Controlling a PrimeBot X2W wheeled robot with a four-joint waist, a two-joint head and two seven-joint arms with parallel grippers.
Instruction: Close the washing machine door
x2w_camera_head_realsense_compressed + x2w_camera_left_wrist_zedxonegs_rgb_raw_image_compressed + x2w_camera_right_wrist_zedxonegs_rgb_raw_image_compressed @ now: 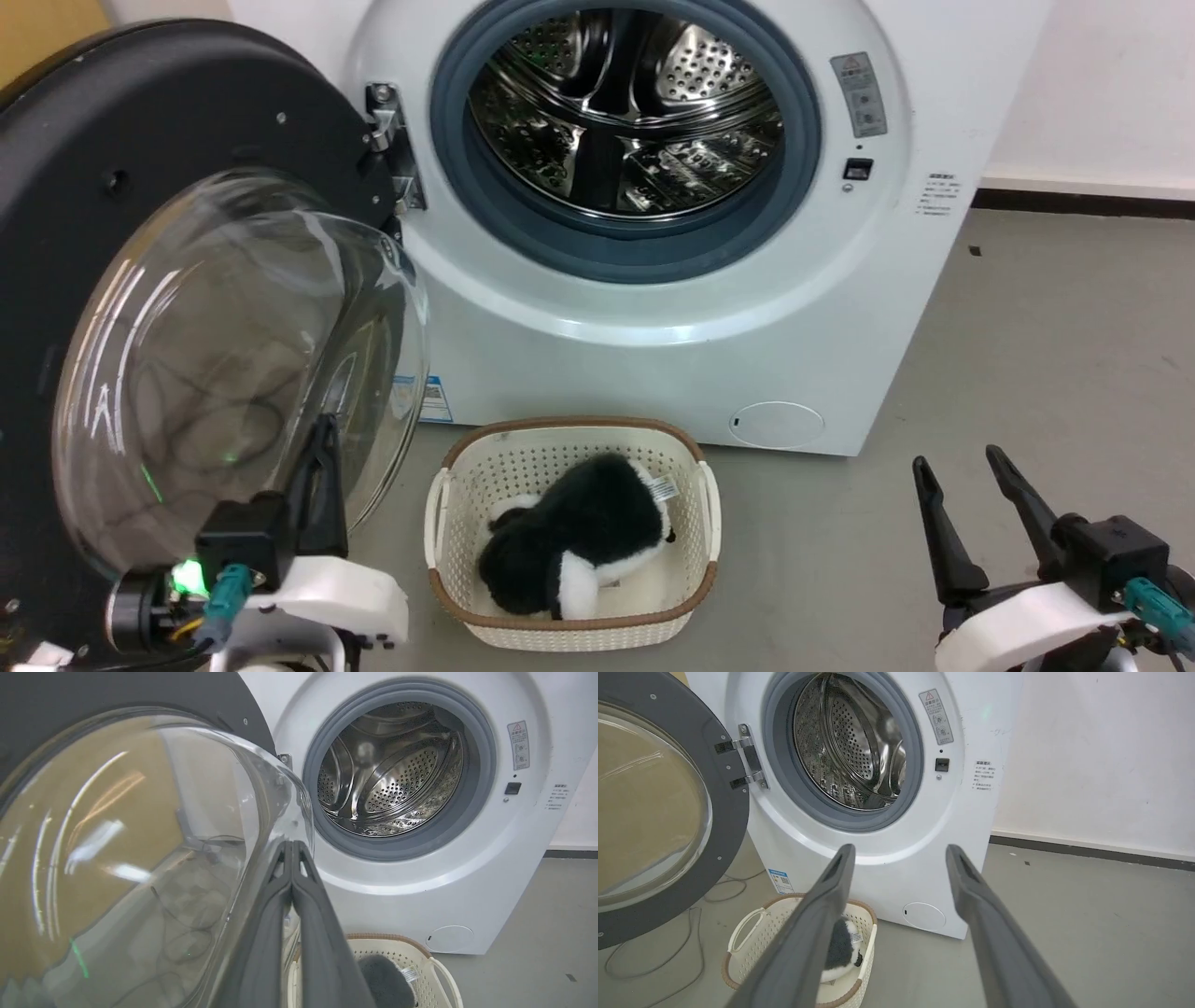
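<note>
The white washing machine faces me with its steel drum exposed. The washing machine door hangs wide open on its left hinge, its matte black inner face and bulging glass bowl turned toward me. My left gripper is shut, with nothing between its fingers. Its tips rest close against the bowl's lower right edge; in the left wrist view the left gripper lies right beside the glass. My right gripper is open and empty at the lower right, well away from the machine.
A cream basket with a black and white plush toy stands on the grey floor in front of the machine, between my arms. Cables lie on the floor under the door. A white wall runs to the right.
</note>
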